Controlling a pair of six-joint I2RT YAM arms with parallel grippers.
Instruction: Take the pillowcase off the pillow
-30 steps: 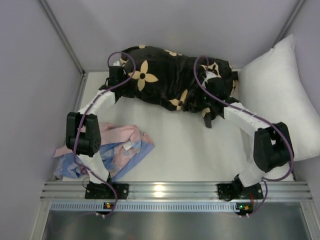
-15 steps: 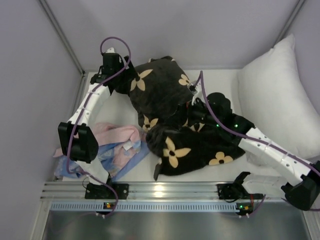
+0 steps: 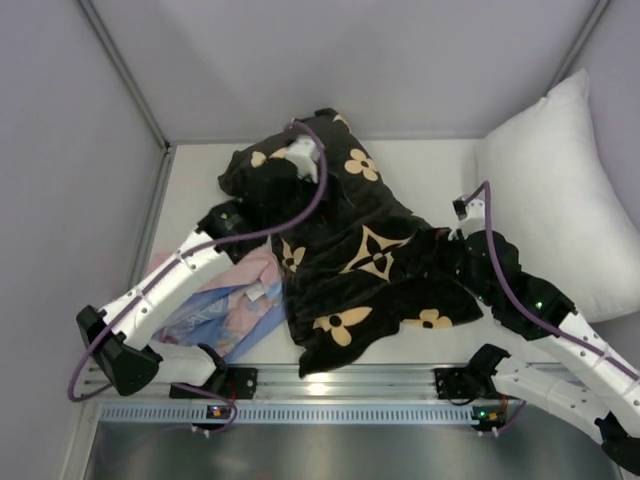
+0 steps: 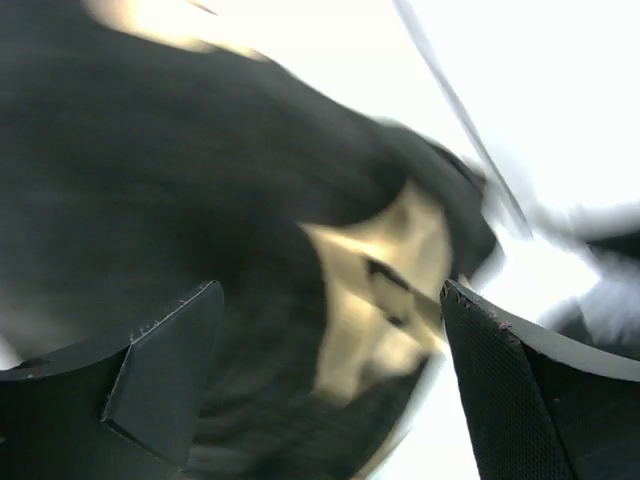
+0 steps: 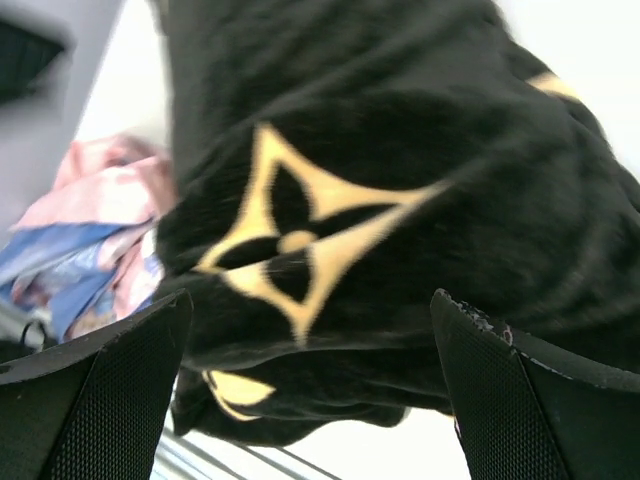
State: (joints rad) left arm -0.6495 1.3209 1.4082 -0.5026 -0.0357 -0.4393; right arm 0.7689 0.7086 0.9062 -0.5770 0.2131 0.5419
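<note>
Pillowcase (image 3: 360, 260): soft, light, limp plush, sprawled across the bench (image 3: 440, 160) from far centre to the near edge, just beside pink-and-blue cloths (image 3: 235, 300) at left. It lies empty, apart from the pillow, which is in plain view at right. It is best held at a bunched hem. Left gripper (image 4: 330, 300) and right gripper (image 5: 310, 300): jaws spread wide, gripping nothing.
</note>
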